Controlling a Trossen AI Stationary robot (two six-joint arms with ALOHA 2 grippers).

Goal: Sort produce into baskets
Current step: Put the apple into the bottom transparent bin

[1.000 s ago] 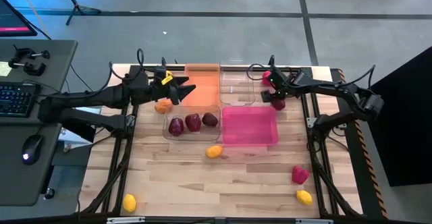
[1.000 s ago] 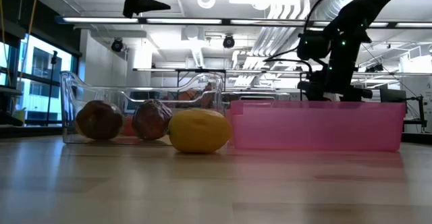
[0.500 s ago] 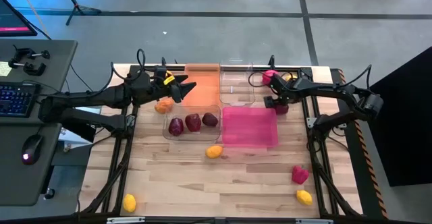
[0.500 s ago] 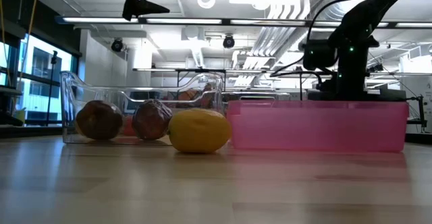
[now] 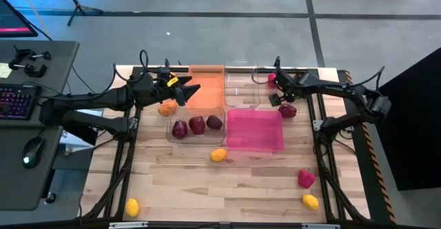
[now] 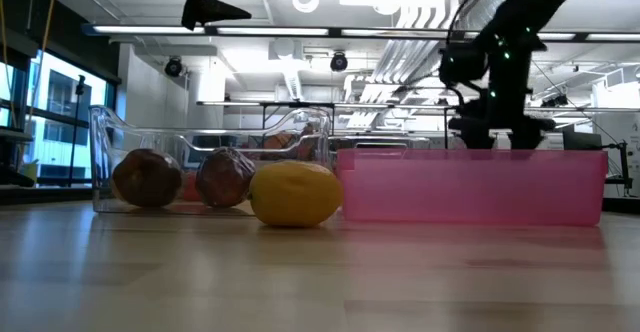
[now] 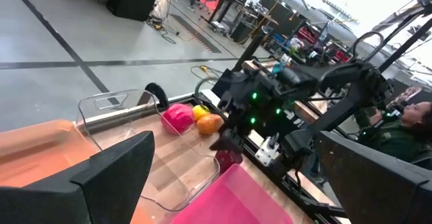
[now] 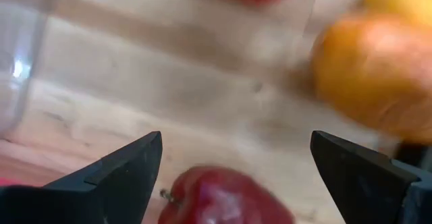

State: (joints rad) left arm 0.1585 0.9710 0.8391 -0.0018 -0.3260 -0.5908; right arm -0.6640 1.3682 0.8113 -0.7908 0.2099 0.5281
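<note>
My right gripper (image 5: 278, 98) hangs open at the far right of the table, just above a dark maroon fruit (image 5: 288, 110). In the right wrist view its fingers stand on either side of that fruit (image 8: 226, 197) without touching it. A pink-red fruit (image 5: 273, 78), an orange fruit (image 8: 371, 82) and a yellow one (image 7: 200, 110) lie just beyond. My left gripper (image 5: 193, 90) is open and empty above the orange bin (image 5: 207, 91). The pink bin (image 5: 255, 129) holds nothing. A clear bin (image 5: 196, 125) holds three maroon fruits. A second clear bin (image 5: 241, 87) stands behind the pink one.
An orange fruit (image 5: 166, 107) lies left of the near clear bin. A yellow-orange fruit (image 5: 218, 154) lies in front of the bins. A pink-red fruit (image 5: 305, 178) and a yellow fruit (image 5: 311, 201) lie near right, another yellow fruit (image 5: 131, 206) near left.
My right gripper dipped down toward the maroon fruit beside the pink bin, then rose again a little toward the far edge, staying open.
</note>
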